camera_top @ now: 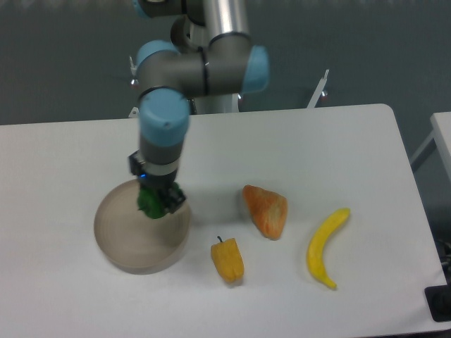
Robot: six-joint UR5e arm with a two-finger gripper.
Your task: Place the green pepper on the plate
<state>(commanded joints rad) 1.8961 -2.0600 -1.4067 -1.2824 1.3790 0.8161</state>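
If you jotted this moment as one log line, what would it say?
gripper: shut on green pepper | position: over plate | release: not yet | untouched: yellow pepper, banana

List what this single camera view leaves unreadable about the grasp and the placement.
- Hand: its fingers show shut on the green pepper, but how firmly cannot be told.
- Green pepper: only part shows beside the hand; whether it rests on the plate or hangs above it is unclear.
- Plate: its far rim sits behind the arm.
- Arm base: cut off by the top edge.
- Dark object at lower right: cut off by the frame edge.
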